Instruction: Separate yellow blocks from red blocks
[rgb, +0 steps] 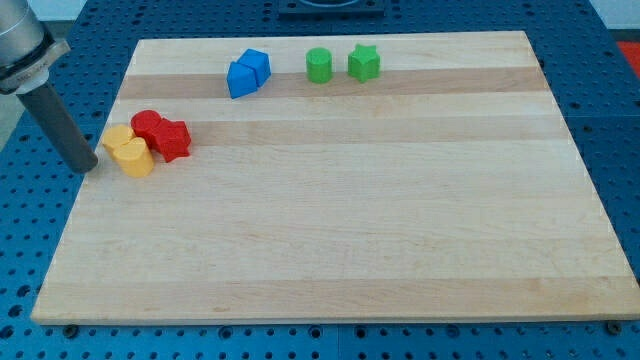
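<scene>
Two yellow blocks sit at the board's left edge: a yellow block (117, 140) and a yellow heart-like block (134, 158) just below it. Touching them on the right are a red cylinder (148, 127) and a red star-like block (173, 140). The four form one tight cluster. My tip (88, 166) stands at the board's left edge, just left of the yellow blocks, a small gap apart from them.
Two blue blocks (248, 73) touch each other near the view's top, left of centre. A green cylinder (319, 65) and a green star (364, 63) stand to their right. The wooden board (350, 220) lies on a blue perforated table.
</scene>
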